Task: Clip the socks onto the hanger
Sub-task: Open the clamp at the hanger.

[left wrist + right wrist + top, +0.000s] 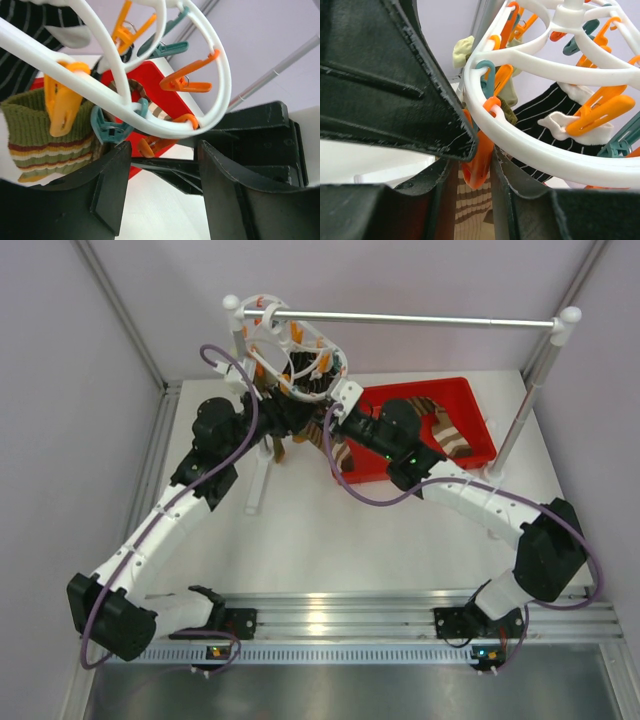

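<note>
Now one hanger hangs on the rail, with at least two socks clipped: olive sock, black sock. Left pincer gapes empty; right pincer pinches one orange clip. One brown sock lies in the tray.

walls: pale lilac-grey flat panels, plain and evenly lit, outward of the left gripper and outward of the right gripper.
tabletop: white matt flat board, beneath both grippers.
rail: silver round metal bar on white-capped posts, above and just beyond the grippers.
frame: grey aluminium corner strut, behind the left gripper.
near edge: ribbed aluminium mounting strip, then brushed steel sheet with soft glare.
</note>
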### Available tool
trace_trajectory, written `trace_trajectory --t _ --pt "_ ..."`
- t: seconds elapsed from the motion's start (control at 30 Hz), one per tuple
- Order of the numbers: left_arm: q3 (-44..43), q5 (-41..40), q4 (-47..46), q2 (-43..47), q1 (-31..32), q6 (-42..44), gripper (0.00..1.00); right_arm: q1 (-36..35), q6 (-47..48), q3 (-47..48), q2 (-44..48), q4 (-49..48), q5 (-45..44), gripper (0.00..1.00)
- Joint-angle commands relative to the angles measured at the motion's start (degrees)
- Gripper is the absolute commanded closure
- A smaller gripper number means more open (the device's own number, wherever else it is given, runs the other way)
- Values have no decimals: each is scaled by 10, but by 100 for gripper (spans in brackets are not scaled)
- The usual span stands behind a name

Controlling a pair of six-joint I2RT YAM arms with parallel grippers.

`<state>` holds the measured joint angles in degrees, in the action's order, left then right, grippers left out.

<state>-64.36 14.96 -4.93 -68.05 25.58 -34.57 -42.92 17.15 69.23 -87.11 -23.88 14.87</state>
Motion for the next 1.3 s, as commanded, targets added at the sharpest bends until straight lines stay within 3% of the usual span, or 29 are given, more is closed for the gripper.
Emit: trace_trajectory --t 0.0,0.1,0.73,0.87,1.03,1.1,1.13,1.27 --pt "-28 -57 15 4 3 6 39 -14 8 1 30 -7 -15 100" --pt "-31 -86 36 7 5 7 39 -16 10 1 29 -6 -20 100" --pt "-43 -89 4 -1 25 -31 43 -44 49 6 21 1 -45 100" --pt "-59 -108 24 -8 25 -43 52 -51 64 3 20 -1 -49 100" --pt "-70 -121 40 -12 25 -38 74 -52 68 2 23 8 -52 100" --pt "-69 -123 41 -13 25 -36 80 -49 68 4 26 17 -51 94" --pt "-67 -123 42 -13 25 -31 88 -47 60 3 27 24 -50 86" --pt "-63 -114 43 -14 25 -25 100 -13 31 6 38 54 4 69"
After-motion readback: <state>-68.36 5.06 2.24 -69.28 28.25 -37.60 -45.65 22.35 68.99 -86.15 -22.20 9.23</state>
